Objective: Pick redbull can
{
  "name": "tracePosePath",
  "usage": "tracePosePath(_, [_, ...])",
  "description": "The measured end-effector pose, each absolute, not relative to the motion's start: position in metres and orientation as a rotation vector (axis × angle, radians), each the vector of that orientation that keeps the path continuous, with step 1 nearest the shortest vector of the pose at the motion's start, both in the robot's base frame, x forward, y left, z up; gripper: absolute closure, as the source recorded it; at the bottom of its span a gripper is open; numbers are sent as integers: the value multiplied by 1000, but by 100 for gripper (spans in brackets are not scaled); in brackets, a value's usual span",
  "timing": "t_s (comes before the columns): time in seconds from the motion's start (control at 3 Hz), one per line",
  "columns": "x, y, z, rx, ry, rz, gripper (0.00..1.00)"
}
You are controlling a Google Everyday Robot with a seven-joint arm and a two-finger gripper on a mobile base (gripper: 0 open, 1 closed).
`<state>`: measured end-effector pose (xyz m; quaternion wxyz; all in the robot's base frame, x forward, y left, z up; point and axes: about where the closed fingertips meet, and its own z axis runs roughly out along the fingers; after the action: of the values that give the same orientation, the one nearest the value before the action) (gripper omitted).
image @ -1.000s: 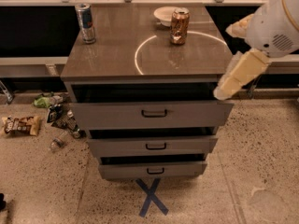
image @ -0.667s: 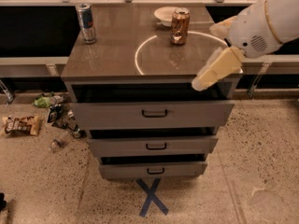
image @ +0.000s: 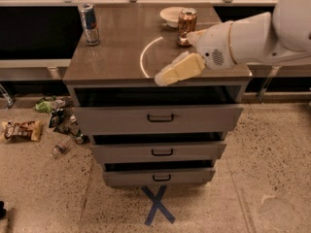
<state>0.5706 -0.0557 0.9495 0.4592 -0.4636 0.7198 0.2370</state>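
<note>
The redbull can (image: 89,23), slim, blue and silver with a silver top, stands upright at the back left corner of the grey cabinet top (image: 116,57). My gripper (image: 165,77) hangs on the white arm that reaches in from the right. It hovers over the front edge of the cabinet top, right of centre, far to the right of the can. A wider copper-brown can (image: 186,25) stands at the back right, just behind my arm.
A white bowl (image: 171,15) sits at the back next to the copper can. The cabinet has three drawers (image: 158,118), slightly pulled out. Wrappers and litter (image: 46,120) lie on the floor to the left. A blue tape cross (image: 158,205) marks the floor in front.
My arm has swung leftward from the right side, bringing the gripper in over the cabinet's front edge. The cans and bowl have not moved.
</note>
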Motion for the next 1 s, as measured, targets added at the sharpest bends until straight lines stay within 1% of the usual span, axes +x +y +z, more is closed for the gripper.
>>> tracePosePath(0.33, [588,-57,957,-1075,1751,530,0])
tracePosePath(0.67, [588,-57,957,-1075,1751,530,0])
tracePosePath(1.0, [598,-47,959,-1047,1706,515,0])
